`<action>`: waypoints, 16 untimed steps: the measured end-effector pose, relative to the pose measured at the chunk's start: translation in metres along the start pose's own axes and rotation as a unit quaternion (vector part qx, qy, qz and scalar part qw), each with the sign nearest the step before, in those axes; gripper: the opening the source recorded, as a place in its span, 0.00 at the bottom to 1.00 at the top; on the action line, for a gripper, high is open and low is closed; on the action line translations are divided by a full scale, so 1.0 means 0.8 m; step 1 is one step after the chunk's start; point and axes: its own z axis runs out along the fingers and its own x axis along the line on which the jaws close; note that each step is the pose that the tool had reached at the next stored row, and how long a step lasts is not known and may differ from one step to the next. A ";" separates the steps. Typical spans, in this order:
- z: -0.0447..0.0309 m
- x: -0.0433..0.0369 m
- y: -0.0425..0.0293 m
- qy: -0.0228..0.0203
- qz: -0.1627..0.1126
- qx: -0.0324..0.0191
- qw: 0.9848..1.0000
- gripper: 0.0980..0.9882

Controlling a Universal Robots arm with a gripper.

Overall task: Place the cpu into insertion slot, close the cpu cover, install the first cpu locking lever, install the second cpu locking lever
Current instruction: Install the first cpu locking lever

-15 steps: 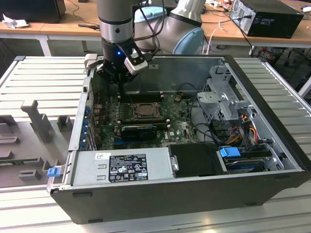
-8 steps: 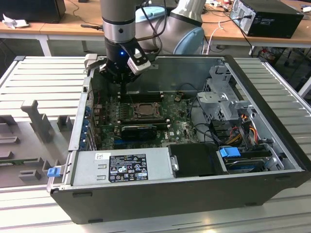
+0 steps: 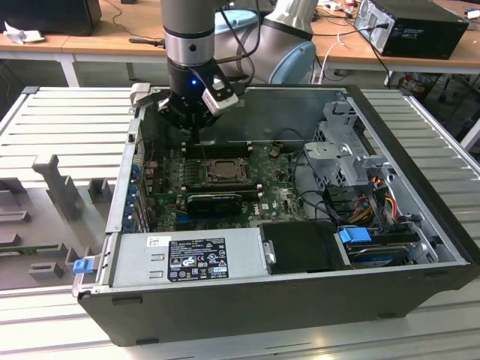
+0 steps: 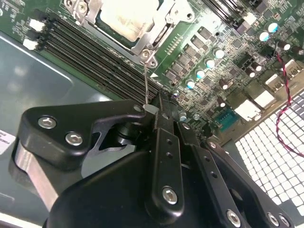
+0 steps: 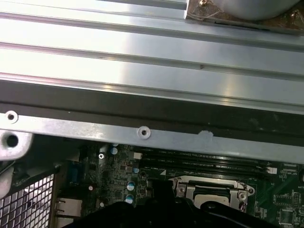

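The hand hangs inside the open computer case, which lies on its side on the ribbed metal tabletop. In the second wrist view the hand has its fingers drawn together on the end of a thin wire locking lever - the tip sits pinched between them. The wire runs from the fingertips to the nearest corner of the insertion slot.

The slot lies just beyond the fingertips, on the green motherboard that fills the floor of the case below the hand. The cpu sits in the slot with its pale face up, and the cpu cover lies flat over it, its metal frame bordering the chip on the sides in view. The first wrist view shows the same arrangement - the cpu framed by bright metal.

Long black memory slots run between the hand and the slot, alongside the lever.

The case also holds a black expansion card just past the slot from the hand. Further from the hand is a grey power supply against the case's front wall. A metal drive cage with bundled cables sits well off towards the exterior view's right.
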 end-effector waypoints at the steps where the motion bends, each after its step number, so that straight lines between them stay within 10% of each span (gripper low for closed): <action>1: 0.0000 -0.001 -0.0001 0.000 0.000 0.000 1.000 0.01; 16: 0.0007 -0.014 -0.0015 0.000 0.000 0.002 1.000 0.01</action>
